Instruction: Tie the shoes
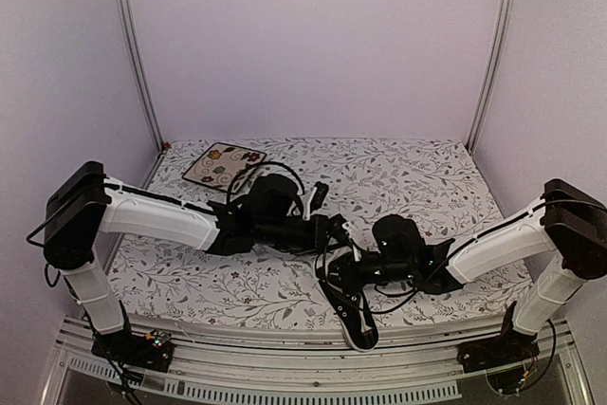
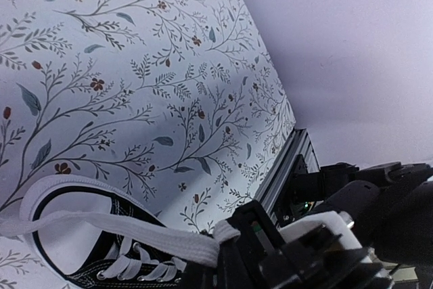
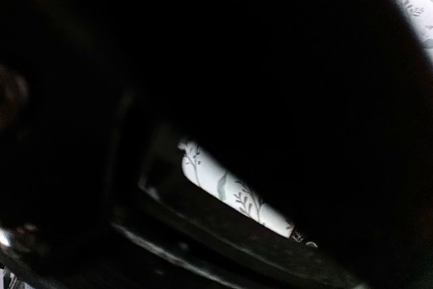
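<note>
My left gripper [image 2: 233,243] pinches a lace [image 2: 135,230] of the shoe [image 2: 81,255], and my right gripper [image 1: 348,268] is closed alongside, contents unseen; knotting stage, so next I judge the strands need crossing.

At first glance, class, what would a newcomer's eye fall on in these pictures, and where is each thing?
The left arm and right arm meeting mid-table over a black sneaker at the near edge catch the eye first. In the left wrist view, a white lace curves loosely over the sneaker's toe into the shut left gripper. A patterned plate sits at the back left.
</note>
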Action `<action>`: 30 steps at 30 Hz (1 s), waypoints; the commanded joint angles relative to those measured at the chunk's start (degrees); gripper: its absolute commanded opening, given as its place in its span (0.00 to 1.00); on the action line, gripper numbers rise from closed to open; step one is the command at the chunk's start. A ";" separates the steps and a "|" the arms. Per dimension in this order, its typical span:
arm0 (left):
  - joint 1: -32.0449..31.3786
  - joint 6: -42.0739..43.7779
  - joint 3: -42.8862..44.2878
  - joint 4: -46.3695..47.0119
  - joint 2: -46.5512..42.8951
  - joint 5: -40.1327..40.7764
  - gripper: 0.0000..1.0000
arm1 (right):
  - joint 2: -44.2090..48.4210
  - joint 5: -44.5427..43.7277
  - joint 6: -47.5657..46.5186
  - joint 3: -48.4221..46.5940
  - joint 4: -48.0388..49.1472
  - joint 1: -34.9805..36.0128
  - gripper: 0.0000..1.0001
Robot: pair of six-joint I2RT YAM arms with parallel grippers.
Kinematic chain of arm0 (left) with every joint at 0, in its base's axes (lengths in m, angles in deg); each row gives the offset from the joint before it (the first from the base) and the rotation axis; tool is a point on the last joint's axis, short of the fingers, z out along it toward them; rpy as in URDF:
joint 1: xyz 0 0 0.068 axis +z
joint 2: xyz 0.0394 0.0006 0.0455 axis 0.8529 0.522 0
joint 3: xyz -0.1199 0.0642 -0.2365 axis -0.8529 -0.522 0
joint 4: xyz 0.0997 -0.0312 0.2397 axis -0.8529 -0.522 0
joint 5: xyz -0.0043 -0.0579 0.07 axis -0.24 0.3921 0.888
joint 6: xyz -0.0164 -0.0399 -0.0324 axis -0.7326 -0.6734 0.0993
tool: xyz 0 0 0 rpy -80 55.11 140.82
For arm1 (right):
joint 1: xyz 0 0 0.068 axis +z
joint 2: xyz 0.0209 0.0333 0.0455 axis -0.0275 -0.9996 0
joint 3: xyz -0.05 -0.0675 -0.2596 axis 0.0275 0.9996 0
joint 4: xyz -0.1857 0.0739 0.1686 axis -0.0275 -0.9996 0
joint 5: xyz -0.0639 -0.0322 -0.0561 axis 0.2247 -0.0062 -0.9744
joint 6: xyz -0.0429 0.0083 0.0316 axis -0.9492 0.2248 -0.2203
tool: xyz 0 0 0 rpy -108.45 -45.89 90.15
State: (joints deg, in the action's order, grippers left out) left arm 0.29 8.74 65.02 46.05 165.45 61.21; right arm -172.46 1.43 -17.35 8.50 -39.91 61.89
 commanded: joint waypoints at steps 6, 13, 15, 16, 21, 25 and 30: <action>-0.69 2.16 4.11 1.74 1.63 -1.42 0.00 | -2.61 13.62 3.83 -0.70 3.17 -1.16 0.02; 1.19 4.04 4.73 1.05 6.03 -2.63 0.00 | -2.48 6.87 7.22 2.84 2.50 -2.67 0.02; 1.49 4.67 6.29 0.79 8.24 -4.26 0.00 | -3.18 6.46 7.51 2.68 1.50 -2.81 0.02; 1.61 5.12 7.23 0.50 9.29 -4.64 0.00 | -3.47 6.11 7.66 2.73 1.21 -2.87 0.02; 1.83 8.33 11.20 -4.54 14.30 -4.31 0.05 | -4.90 4.82 8.78 3.22 0.70 -3.38 0.02; 2.18 10.61 9.21 -6.38 11.72 -2.14 0.39 | -6.10 4.85 10.35 3.40 0.44 -4.25 0.02; 2.49 14.03 2.73 -6.70 2.55 -0.21 0.63 | -6.26 5.00 11.09 3.53 0.30 -4.93 0.02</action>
State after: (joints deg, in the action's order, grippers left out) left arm 2.37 18.56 71.45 38.97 176.47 59.26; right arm -177.27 5.80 -7.36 11.47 -37.48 57.28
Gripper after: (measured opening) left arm 0.580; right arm 0.022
